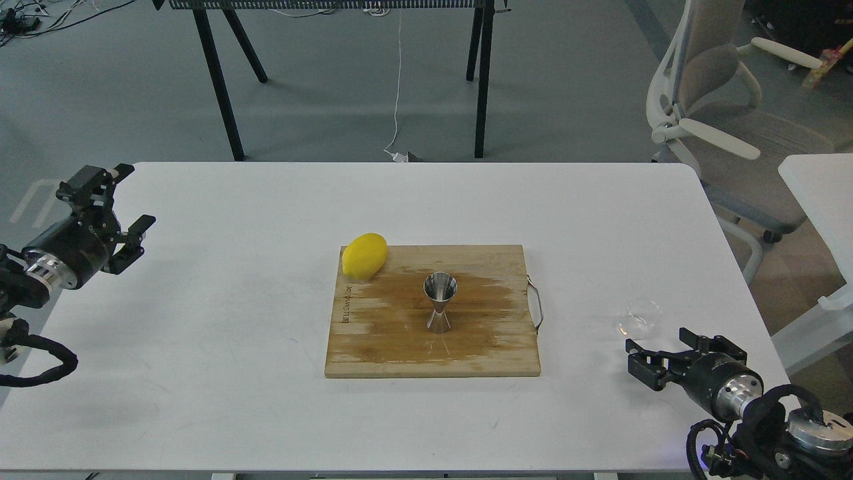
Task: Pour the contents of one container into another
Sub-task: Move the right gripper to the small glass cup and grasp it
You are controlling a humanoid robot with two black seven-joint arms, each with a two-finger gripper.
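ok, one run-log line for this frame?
phase: pre-grasp | left tool: open, empty | right tool: open, near glass tumbler | jigger: upright on cutting board | lemon: board corner

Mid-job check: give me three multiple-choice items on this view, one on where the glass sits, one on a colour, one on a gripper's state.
1. The small clear glass tumbler stands:
A. on the wooden cutting board
B. on the white table, right of the board
C. in a gripper

2. The oval fruit is:
A. green
B. yellow
C. red

3. The left gripper is:
A. open, empty
B. shut on the shiny steel hourglass jigger
C. shut on the fruit

Answers: B, it rests on the table past the board's handle; B, a yellow lemon; A, fingers spread, while the jigger stands on the board.
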